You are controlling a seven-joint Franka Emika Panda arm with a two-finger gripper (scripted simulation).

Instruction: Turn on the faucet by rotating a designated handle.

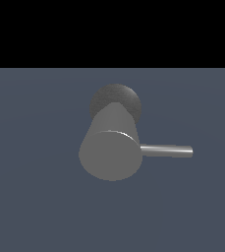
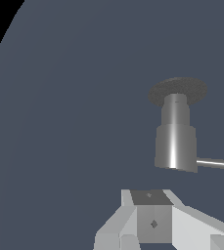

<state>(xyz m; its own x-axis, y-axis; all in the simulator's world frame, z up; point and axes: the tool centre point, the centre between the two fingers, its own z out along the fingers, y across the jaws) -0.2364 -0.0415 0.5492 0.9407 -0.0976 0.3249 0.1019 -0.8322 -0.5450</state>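
Observation:
The faucet (image 1: 111, 147) is a thick matte grey cylinder with a flat round end, standing on a darker rounded base (image 1: 116, 97). The handle (image 1: 168, 150) is a thin shiny rod that sticks out sideways toward the exterior view's right. In the wrist view the faucet (image 2: 175, 141) stands apart from my gripper, and the handle (image 2: 217, 164) runs off the picture's edge. Only white and grey parts of my gripper (image 2: 152, 227) show at the picture's edge. Its fingertips are in view, and nothing touches the faucet. The exterior view shows no gripper.
A flat blue-grey floor (image 1: 35, 187) surrounds the faucet on all sides. A black band lies beyond its far edge in the exterior view.

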